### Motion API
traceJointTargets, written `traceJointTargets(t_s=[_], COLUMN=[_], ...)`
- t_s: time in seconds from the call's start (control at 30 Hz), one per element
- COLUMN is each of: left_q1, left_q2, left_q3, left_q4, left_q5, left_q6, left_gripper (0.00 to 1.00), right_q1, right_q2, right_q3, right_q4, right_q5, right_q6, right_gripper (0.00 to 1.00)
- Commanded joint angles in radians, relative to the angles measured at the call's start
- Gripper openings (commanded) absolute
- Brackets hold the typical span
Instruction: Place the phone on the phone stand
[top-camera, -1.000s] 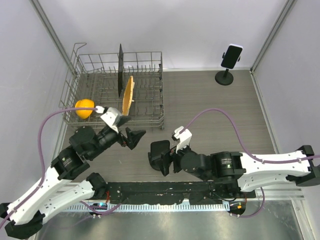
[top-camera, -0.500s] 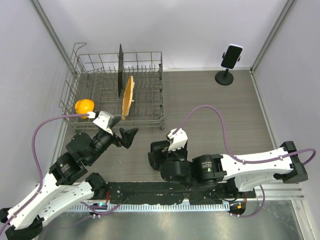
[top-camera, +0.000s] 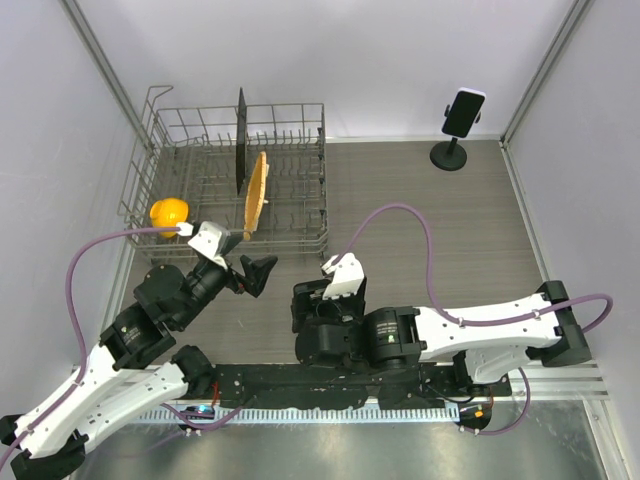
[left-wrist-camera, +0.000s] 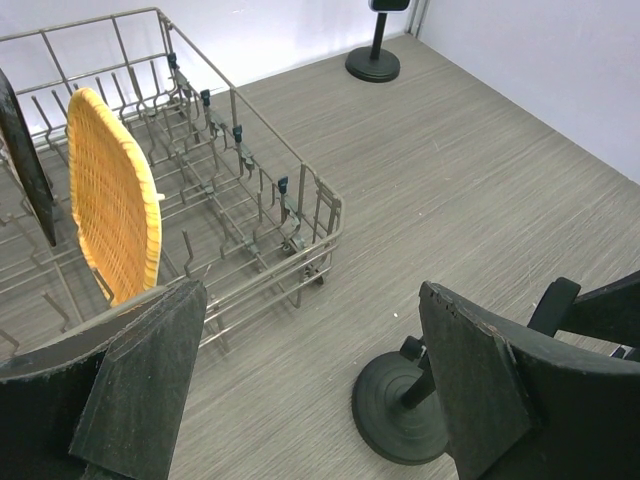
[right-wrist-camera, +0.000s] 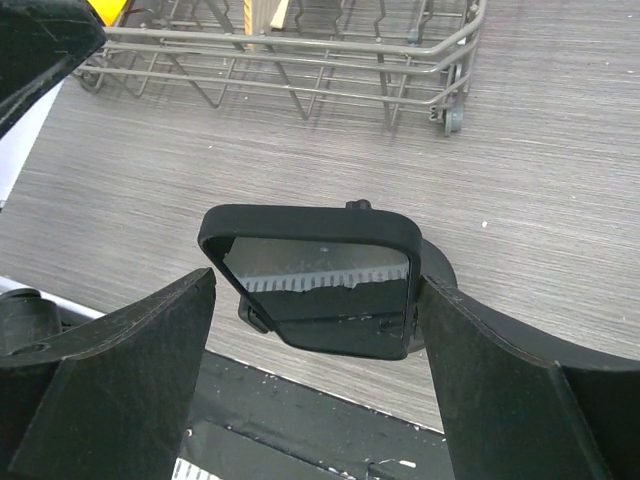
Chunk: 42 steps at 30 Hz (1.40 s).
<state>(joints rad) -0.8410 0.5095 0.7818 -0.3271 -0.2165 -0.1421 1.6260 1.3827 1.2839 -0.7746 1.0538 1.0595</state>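
A phone in a black case (right-wrist-camera: 315, 280) sits tilted on a small black stand with a round base (left-wrist-camera: 400, 405), near the table's front edge. My right gripper (right-wrist-camera: 318, 300) is open around it, one finger on each side; the left finger stands clear of the phone and the right finger is close beside its edge. In the top view the right gripper (top-camera: 308, 308) covers the phone. My left gripper (left-wrist-camera: 312, 300) is open and empty, just left of the stand, and also shows in the top view (top-camera: 258, 270). A second stand (top-camera: 449, 155) at the back right holds another phone (top-camera: 464, 112).
A wire dish rack (top-camera: 322, 135) stands at the back left, holding a woven yellow plate (top-camera: 256, 190) and a black plate (top-camera: 241, 140). A yellow-orange bowl (top-camera: 168, 213) lies at the rack's left corner. Walls close the table on three sides.
My right arm's wrist has swung left and its gripper stays around the phone. My left gripper drew back a little to the left, then held still.
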Motion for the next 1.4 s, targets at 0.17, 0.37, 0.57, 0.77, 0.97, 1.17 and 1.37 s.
traceJointTargets(t_s=[0.17, 0.37, 0.57, 0.77, 0.97, 1.17, 1.37], left_q1=[0.005, 0.005, 0.005, 0.005, 0.005, 0.003, 0.003], left_q2=[-0.002, -0.002, 0.003, -0.008, -0.016, -0.017, -0.012], left_q3=[0.008, 0.008, 0.011, 0.008, 0.007, 0.008, 0.01], left_q4=[0.02, 0.019, 0.017, 0.02, 0.022, 0.02, 0.017], left_q5=[0.019, 0.031, 0.035, 0.032, 0.039, 0.049, 0.058], left_q6=[0.007, 0.006, 0.004, 0.003, 0.001, 0.001, 0.003], left_gripper=[0.92, 0.92, 0.92, 0.92, 0.92, 0.92, 0.92], right_q1=[0.005, 0.003, -0.003, -0.008, -0.015, -0.017, -0.015], right_q2=[0.047, 0.084, 0.183, 0.234, 0.243, 0.257, 0.25], right_q3=[0.068, 0.109, 0.23, 0.29, 0.284, 0.272, 0.25], right_q4=[-0.08, -0.193, -0.383, -0.428, -0.437, -0.454, -0.418], right_q5=[0.055, 0.063, 0.067, 0.087, 0.109, 0.141, 0.144], right_q6=[0.077, 0.157, 0.327, 0.347, 0.346, 0.335, 0.275], right_gripper=[0.87, 0.87, 0.87, 0.87, 0.82, 0.68, 0.35])
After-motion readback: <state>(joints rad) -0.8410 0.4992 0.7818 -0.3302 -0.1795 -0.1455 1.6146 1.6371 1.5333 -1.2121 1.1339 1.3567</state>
